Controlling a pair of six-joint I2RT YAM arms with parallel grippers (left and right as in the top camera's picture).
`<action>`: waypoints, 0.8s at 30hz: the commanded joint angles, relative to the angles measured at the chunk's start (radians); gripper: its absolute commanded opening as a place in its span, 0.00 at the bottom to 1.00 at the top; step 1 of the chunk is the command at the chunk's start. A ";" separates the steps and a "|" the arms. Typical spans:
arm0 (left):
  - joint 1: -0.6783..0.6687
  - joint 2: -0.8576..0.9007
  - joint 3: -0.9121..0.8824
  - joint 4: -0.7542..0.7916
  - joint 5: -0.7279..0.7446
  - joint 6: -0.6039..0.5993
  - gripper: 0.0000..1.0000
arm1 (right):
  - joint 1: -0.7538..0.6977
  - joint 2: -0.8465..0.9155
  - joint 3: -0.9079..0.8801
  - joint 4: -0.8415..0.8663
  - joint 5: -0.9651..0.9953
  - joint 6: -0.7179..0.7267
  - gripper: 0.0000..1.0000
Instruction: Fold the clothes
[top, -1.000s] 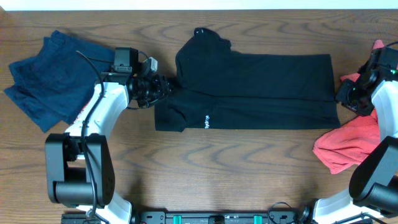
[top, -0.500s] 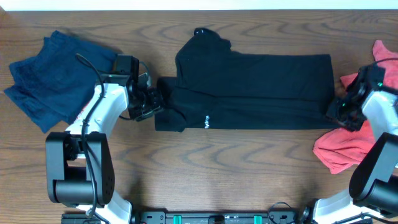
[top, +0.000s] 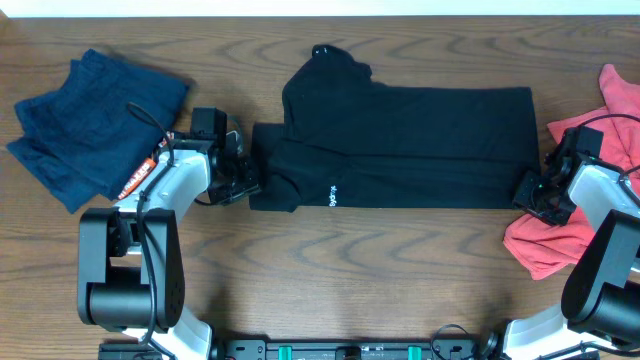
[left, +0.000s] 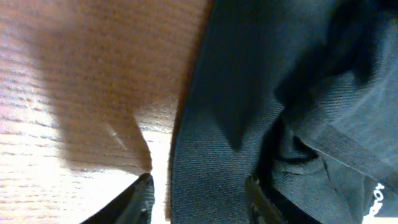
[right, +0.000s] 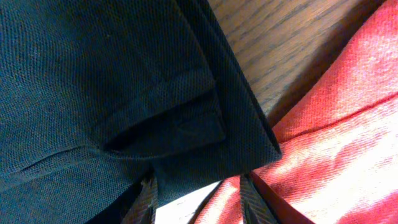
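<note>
Black knit cloth, soft and limp: the black T-shirt (top: 420, 140) lies doubled lengthwise into a long band stretched between the two tools, with a small white logo (top: 332, 197) near the end by the left tool (left: 199, 200). That tool is parted wide and grips nothing. The shirt's layered edge runs straight up between its fingers, with bare surface (top: 350, 270) to its outer side. The right tool (right: 198, 202) is likewise spread and empty. The shirt's stacked corner sits just ahead of its fingertips, and the pinkish-red garment (top: 560, 235) lies close against its outer finger.

I judge the shirt light and without stiffness. It will sag and drape from wherever it is pinched, and layers may slide apart if only the top one is caught. The best hold looks to be each near corner, biting through all the layers at the hem seam. On the right, care is needed not to snag the red cloth too.

Well beyond the left tool, away from the shirt, a navy garment (top: 90, 120) lies rumpled.
</note>
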 joint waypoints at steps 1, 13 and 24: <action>0.007 0.016 -0.030 0.014 0.021 0.005 0.38 | 0.015 -0.006 -0.014 0.002 -0.004 -0.007 0.40; 0.083 0.006 -0.066 0.001 0.033 -0.036 0.06 | 0.014 -0.006 -0.014 -0.048 0.069 -0.005 0.21; 0.279 -0.042 -0.066 -0.205 -0.047 0.008 0.06 | 0.006 -0.006 -0.014 -0.117 0.159 0.050 0.22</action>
